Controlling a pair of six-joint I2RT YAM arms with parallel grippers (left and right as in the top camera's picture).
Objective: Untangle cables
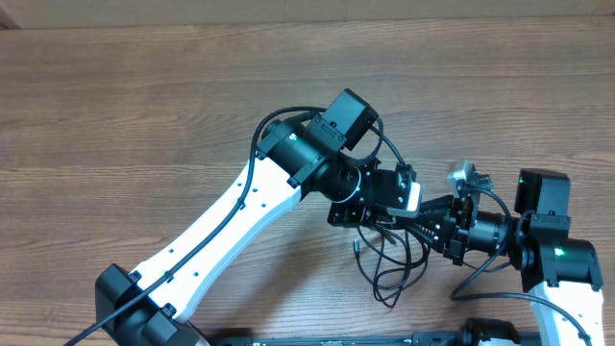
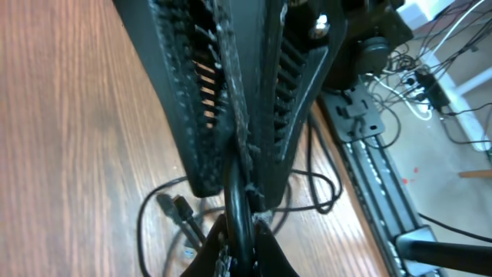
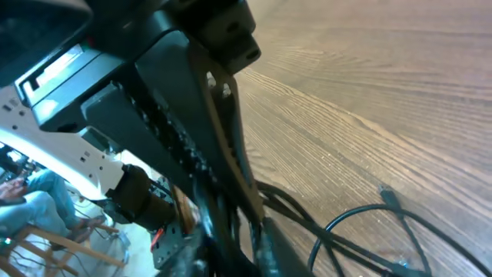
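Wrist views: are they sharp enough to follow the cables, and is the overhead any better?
Left wrist: the left end effector fills the frame, soft and dark, while the cables beneath read fairly clearly. Right wrist: tilted, the right end effector is blurred and underexposed, the table grain sharper. Overhead: even light, mild sheen on the wood, cables thin but crisp.

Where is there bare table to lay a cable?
The far strip of table beyond both arms, and the patch left of the left arm, are bare. Crowded: the near right, where the left gripper and right gripper meet over the cables.
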